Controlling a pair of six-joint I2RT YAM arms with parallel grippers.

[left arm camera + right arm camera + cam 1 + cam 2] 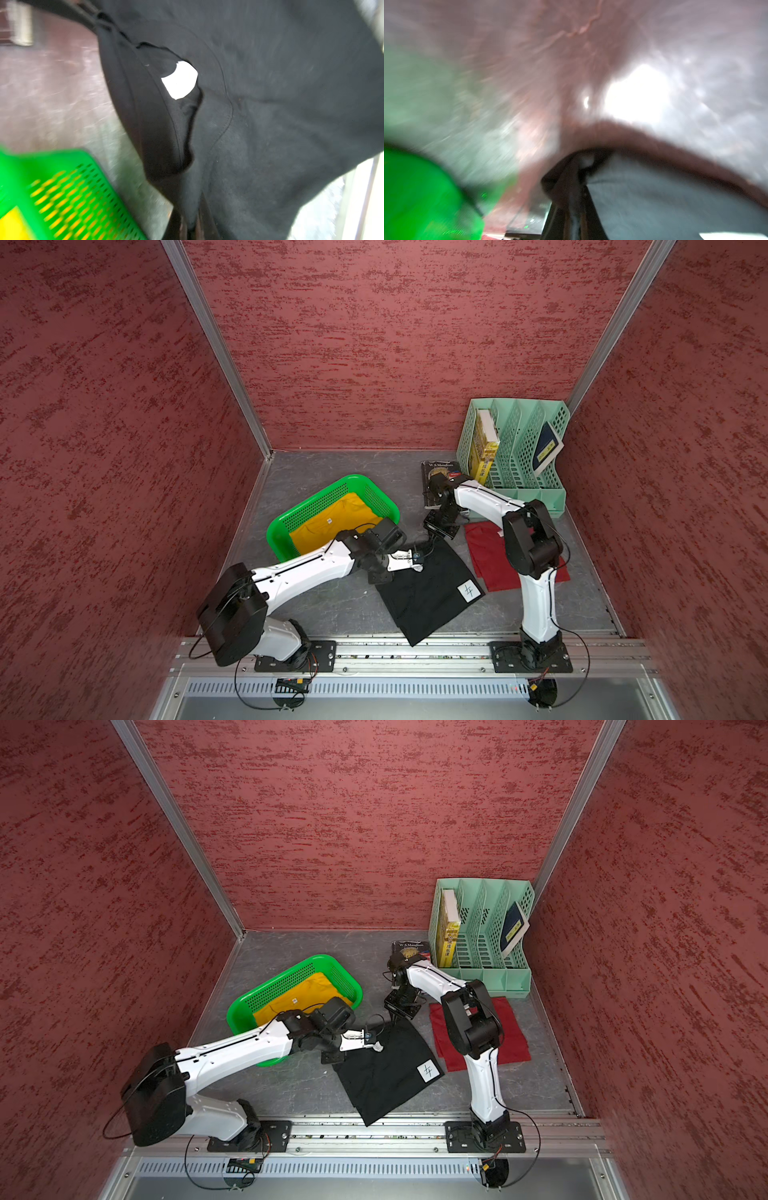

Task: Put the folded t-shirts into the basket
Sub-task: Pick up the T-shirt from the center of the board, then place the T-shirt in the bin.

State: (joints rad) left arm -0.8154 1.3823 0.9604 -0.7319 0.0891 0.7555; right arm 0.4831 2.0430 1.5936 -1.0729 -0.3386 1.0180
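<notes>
While both arms meet over the middle of the desk [332, 608], the black t-shirt [428, 597] lies between them, its white pen-marked label [468, 591] facing up. The left gripper [190, 221] has its fingers pressed together on the shirt's 9 o'clock corner, with black cloth pinched between them in the left wrist view. The right gripper [434, 536] pinches the shirt's 12 o'clock corner; the right wrist view is blurred, but it shows dark cloth caught in the closed fingers. At 10 o'clock from the black shirt sits the green basket [351, 480], with the yellow t-shirt [332, 522] lying inside. The red t-shirt [486, 558] lies flat on the desk at 3 o'clock, partly under the right arm. The mint file organizer [519, 477] stands at 1 o'clock.
</notes>
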